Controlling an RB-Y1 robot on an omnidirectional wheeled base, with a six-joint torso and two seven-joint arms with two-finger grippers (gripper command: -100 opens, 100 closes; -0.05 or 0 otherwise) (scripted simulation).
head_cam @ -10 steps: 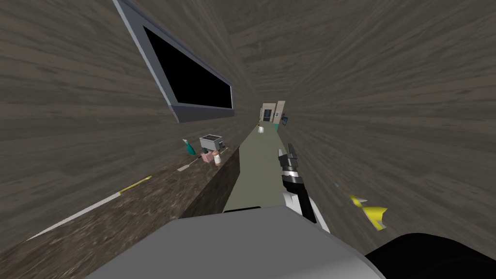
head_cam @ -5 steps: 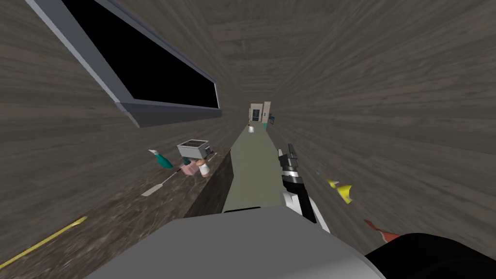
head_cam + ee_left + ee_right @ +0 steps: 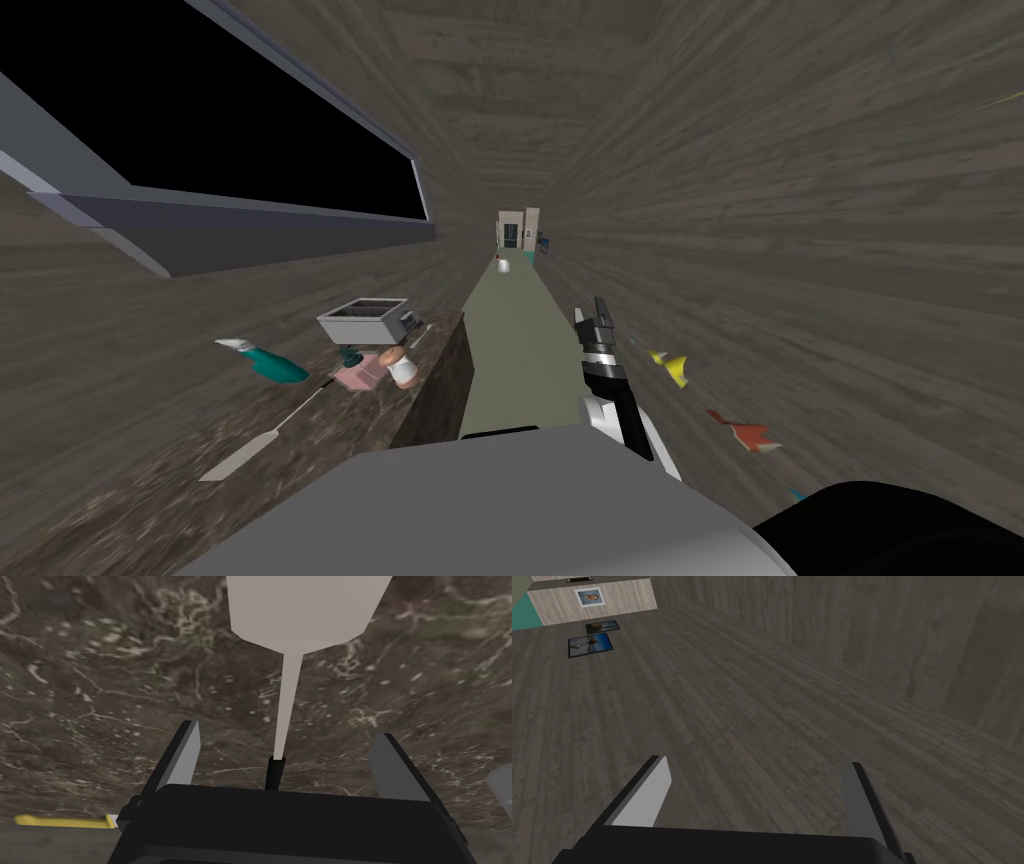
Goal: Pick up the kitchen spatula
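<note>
In the head view, your spatula point(image 3: 262, 443) lay flat on the dark marbled tabletop point(image 3: 340, 425), not yet lifted. In the left wrist view, your left end effector point(image 3: 288, 732) hung open, fingers astride its thin neck without touching; closing and lifting apparently remained. In the right wrist view, your right end effector point(image 3: 759, 763) stood open and empty.

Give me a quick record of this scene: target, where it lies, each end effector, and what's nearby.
target: pale spatula, dark handle
lies on: dark marbled counter
left end effector: open, fingers either side of the spatula's neck, not closed on it
right end effector: open, holding nothing
nearby: teal spray bottle, grey box, yellow-handled tool
</note>
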